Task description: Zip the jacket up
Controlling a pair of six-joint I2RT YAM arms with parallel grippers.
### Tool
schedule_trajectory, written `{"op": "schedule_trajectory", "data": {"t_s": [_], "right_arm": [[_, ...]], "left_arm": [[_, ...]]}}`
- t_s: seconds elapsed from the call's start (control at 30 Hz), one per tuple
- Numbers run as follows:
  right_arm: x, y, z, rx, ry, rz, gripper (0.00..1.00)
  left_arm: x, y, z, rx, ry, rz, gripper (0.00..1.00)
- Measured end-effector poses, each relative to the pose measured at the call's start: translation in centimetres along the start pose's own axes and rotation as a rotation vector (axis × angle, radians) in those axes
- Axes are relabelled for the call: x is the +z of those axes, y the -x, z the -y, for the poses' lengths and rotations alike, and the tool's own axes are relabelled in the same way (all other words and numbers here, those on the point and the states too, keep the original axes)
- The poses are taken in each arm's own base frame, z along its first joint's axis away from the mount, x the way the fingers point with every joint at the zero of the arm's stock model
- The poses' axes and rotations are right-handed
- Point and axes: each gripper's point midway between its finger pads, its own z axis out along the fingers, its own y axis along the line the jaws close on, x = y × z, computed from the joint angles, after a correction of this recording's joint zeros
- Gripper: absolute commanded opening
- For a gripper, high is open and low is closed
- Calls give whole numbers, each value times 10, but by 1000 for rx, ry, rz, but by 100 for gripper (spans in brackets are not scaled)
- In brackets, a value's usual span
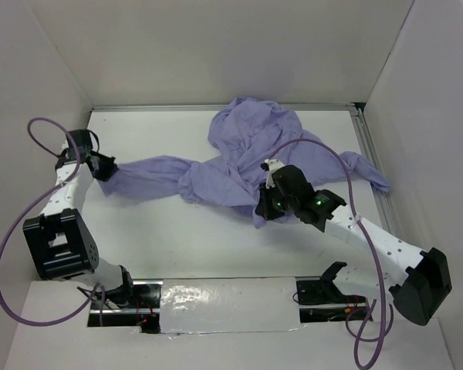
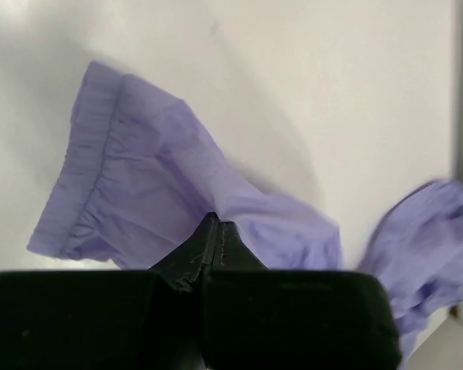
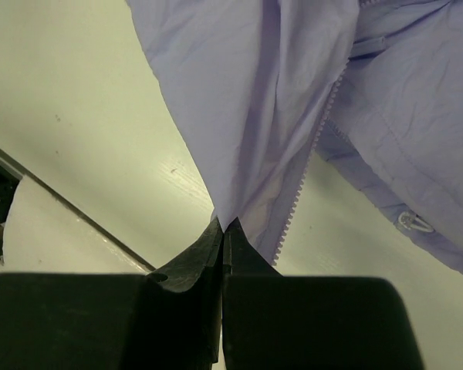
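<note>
The lavender jacket (image 1: pixel 247 150) lies crumpled across the white table, one sleeve stretched left and one at the far right. My left gripper (image 1: pixel 100 166) is shut on the left sleeve (image 2: pixel 154 193) near its gathered cuff (image 2: pixel 85 169). My right gripper (image 1: pixel 264 208) is shut on the jacket's front edge (image 3: pixel 239 139), pinching fabric just beside the row of zipper teeth (image 3: pixel 309 169). A small zipper pull (image 3: pixel 411 222) shows on the fabric at the right of the right wrist view.
White walls enclose the table on three sides. A metal rail (image 1: pixel 374 169) runs along the table's right edge. Shiny foil tape (image 1: pixel 224 297) covers the near edge between the arm bases. Purple cables loop off both arms.
</note>
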Motion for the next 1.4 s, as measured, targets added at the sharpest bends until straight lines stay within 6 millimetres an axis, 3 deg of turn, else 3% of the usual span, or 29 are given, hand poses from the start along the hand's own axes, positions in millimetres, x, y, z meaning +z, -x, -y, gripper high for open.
{"op": "schedule_trajectory", "data": {"t_s": [0.1, 0.13, 0.17, 0.2, 0.23, 0.3, 0.37, 0.47, 0.63, 0.77, 0.8, 0.9, 1.0, 1.1, 1.2, 1.27, 1.37, 1.4], "right_arm": [[-3, 4, 3, 7, -5, 17, 0], [-2, 4, 4, 7, -6, 19, 0], [-1, 3, 5, 8, -4, 17, 0], [0, 2, 5, 7, -2, 11, 0], [2, 1, 6, 9, -1, 6, 0], [9, 0, 5, 8, 7, -3, 0], [19, 1, 2, 2, 21, -16, 5], [39, 0, -6, -15, 38, -65, 15], [64, -8, -15, -44, 26, -134, 18], [62, -16, -29, -85, 103, -166, 55], [63, -20, -30, -95, 106, -180, 70], [69, -36, -34, -130, 86, -224, 72], [69, -44, -33, -130, 46, -236, 77], [54, -31, -17, -48, -28, -163, 80], [27, -6, 11, 100, -109, -37, 81], [9, -1, 32, 202, -170, 18, 80], [-5, -22, 54, 340, -246, 1, 80], [-5, -37, 62, 384, -275, -24, 80]], "left_arm": [[-8, 51, 29, -41, -34, 111, 0], [-11, 63, 37, -49, -47, 134, 5], [-14, 76, 46, -52, -63, 156, 27], [-16, 86, 53, -40, -78, 172, 78], [-16, 93, 58, -24, -93, 178, 99], [-15, 95, 69, 11, -145, 152, 99], [-11, 80, 76, 74, -204, 77, 99], [-6, 42, 75, 155, -300, -48, 99], [-22, -30, 61, 297, -430, -241, 99], [-43, -79, 75, 457, -563, -324, 99], [-45, -92, 77, 495, -584, -349, 99], [-40, -126, 75, 575, -598, -431, 99], [-29, -145, 68, 650, -598, -478, 99], [-18, -157, 61, 736, -588, -492, 99], [-14, -163, 58, 804, -568, -472, 99], [-11, -164, 57, 842, -561, -457, 99], [-8, -165, 54, 886, -549, -449, 99], [-6, -167, 54, 898, -546, -454, 99]]}}
